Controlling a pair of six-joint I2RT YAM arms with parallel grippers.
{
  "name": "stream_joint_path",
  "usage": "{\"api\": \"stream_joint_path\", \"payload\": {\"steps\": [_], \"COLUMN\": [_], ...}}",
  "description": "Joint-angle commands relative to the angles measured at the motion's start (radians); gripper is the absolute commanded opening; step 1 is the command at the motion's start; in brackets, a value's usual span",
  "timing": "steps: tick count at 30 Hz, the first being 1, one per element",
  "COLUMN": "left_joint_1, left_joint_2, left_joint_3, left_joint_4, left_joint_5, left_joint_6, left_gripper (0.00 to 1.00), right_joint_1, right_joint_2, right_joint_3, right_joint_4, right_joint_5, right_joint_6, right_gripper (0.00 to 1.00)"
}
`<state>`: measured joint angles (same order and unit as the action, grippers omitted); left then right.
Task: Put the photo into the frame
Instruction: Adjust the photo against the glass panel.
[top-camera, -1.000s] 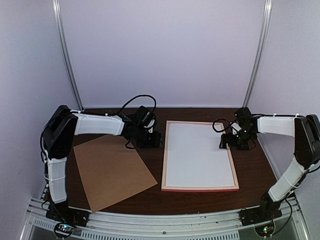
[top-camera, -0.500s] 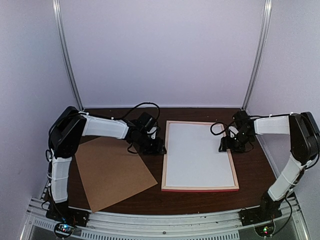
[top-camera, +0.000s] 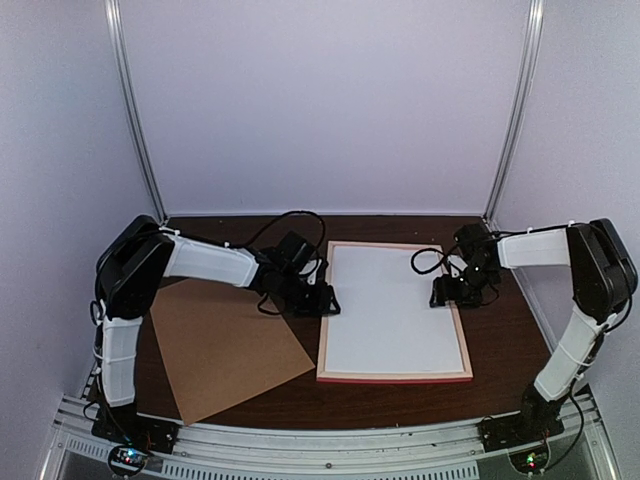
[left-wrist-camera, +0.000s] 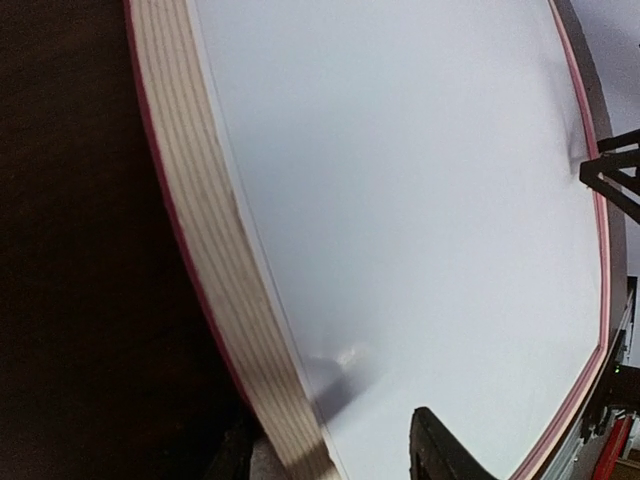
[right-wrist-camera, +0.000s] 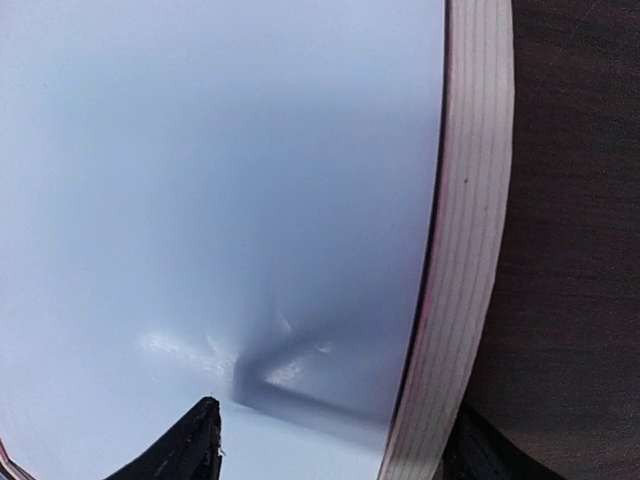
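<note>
I am working over the dark wooden table, where the thin rectangular frame, pink-fronted with pale wood sides, is lying flat beside the brown hardboard backing. The white sheet filling it may be the photo face down; I cannot tell. The frame is looking light, stiff and slippery, so my left pincer and right pincer are straddling its side rails, jaws apart, with bare table outside both.
</note>
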<state>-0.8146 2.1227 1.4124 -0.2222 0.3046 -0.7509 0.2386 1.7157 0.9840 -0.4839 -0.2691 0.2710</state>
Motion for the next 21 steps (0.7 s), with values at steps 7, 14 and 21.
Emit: {"api": "stream_joint_path", "payload": {"steps": [7, 14, 21], "left_joint_1": [-0.017, -0.017, 0.039], "left_joint_2": [-0.184, -0.396, -0.611], "left_joint_3": [-0.184, -0.304, -0.395], "left_joint_4": [0.017, -0.098, -0.311], "left_joint_5": [-0.144, -0.419, -0.614], "left_joint_6": [0.019, 0.097, 0.172], "left_gripper": [0.57, 0.62, 0.77], "right_joint_1": [0.043, 0.179, 0.424], "right_joint_2": [-0.100, -0.147, -0.041], "right_joint_3": [0.073, 0.176, 0.340], "right_joint_4": [-0.066, -0.146, -0.157], "right_joint_5": [0.145, 0.202, 0.163], "right_joint_6": [-0.022, -0.060, -0.056], "right_gripper": [0.91, 0.99, 1.00]}}
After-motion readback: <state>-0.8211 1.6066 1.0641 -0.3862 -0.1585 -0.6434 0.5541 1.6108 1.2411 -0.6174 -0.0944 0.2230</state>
